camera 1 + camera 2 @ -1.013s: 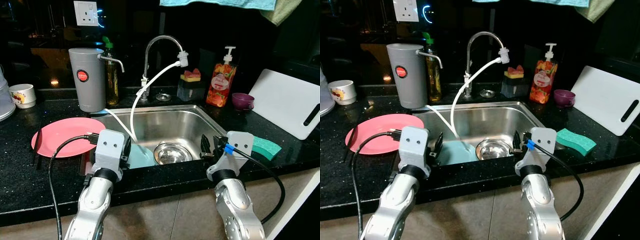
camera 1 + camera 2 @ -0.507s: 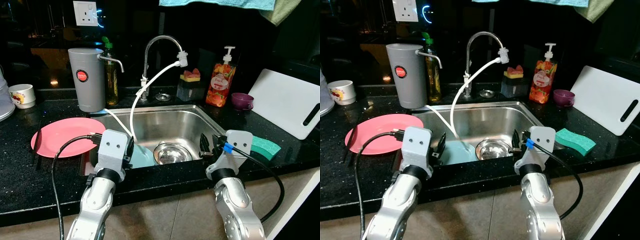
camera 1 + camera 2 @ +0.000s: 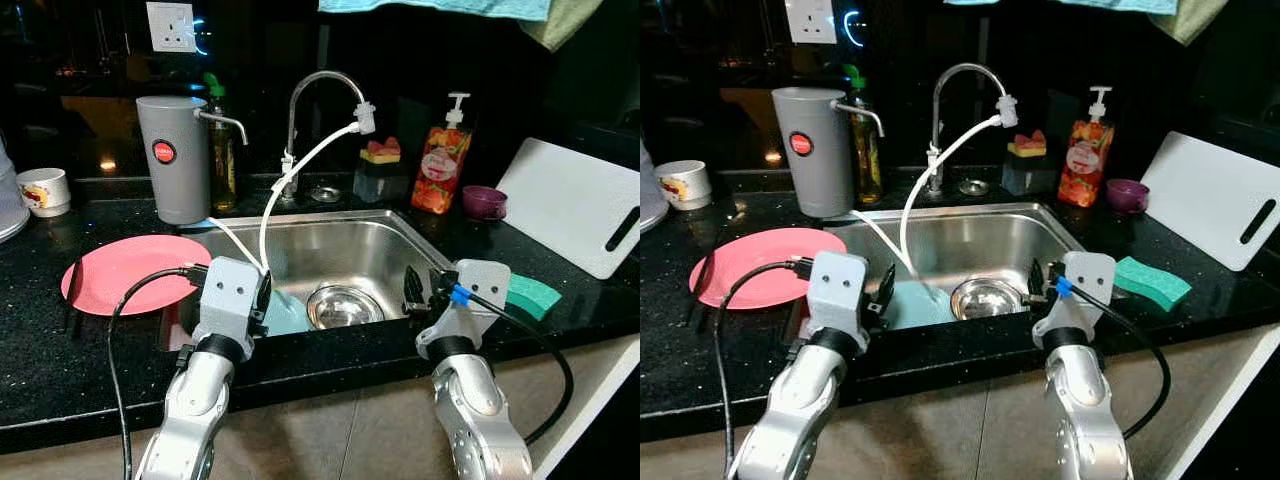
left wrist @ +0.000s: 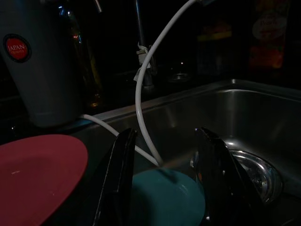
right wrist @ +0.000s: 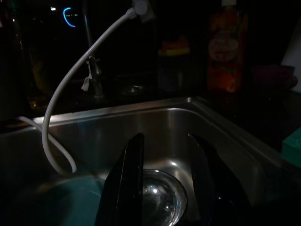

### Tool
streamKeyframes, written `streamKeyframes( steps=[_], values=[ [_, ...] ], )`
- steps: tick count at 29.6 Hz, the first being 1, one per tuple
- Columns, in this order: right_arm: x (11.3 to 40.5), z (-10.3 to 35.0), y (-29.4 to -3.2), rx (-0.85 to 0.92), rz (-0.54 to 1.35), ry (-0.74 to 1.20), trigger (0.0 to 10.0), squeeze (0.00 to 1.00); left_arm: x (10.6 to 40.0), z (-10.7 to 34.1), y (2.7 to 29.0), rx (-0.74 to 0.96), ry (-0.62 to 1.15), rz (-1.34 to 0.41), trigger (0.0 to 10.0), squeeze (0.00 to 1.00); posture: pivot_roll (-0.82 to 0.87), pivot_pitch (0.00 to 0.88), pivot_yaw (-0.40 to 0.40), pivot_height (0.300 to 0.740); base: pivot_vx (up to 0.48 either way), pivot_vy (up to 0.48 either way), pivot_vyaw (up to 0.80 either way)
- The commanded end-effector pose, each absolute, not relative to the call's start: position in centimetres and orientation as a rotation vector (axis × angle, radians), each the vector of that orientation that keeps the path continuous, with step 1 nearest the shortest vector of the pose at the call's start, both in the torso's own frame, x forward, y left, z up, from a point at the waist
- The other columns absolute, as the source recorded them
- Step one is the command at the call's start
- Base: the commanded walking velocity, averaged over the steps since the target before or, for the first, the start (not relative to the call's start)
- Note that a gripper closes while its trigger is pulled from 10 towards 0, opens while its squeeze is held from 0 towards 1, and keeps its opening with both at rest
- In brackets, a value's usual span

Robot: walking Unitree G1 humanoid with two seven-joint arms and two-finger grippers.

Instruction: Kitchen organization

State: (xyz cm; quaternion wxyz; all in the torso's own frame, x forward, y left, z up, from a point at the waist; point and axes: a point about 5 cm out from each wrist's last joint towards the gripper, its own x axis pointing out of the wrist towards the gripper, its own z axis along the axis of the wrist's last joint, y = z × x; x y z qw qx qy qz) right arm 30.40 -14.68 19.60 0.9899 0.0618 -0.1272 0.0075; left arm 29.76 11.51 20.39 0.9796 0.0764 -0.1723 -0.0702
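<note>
Both tools open, empty, over the sink (image 3: 400, 232): left tool (image 4: 164, 188) above teal plate (image 4: 164, 200), right tool (image 5: 164, 188) to the right of metal bowl (image 5: 162, 200). Likely ready to grab.

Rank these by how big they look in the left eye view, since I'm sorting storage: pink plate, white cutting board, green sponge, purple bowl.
1. white cutting board and pink plate, too alike to rank
2. green sponge, partly hidden by the right arm
3. purple bowl, though farther away

Brushed steel sink (image 3: 370, 245), polished metal bowl (image 3: 340, 305), glossy speckled black stone counter (image 3: 60, 350), smooth matt pink plastic plate (image 3: 125, 270), porous green sponge (image 3: 530, 293).
</note>
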Motion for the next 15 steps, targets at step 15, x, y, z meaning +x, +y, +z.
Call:
streamKeyframes(
  steps=[15],
  values=[
    [30.47, 19.57, -14.88, 0.123, 0.01, -0.252, 10.0, 0.0, 29.35, 19.82, 11.8, 0.171, -0.331, -0.128, 10.0, 0.0, 0.11, 0.013, -0.086, 0.74, 0.0, 0.0, 0.0]
  ],
)
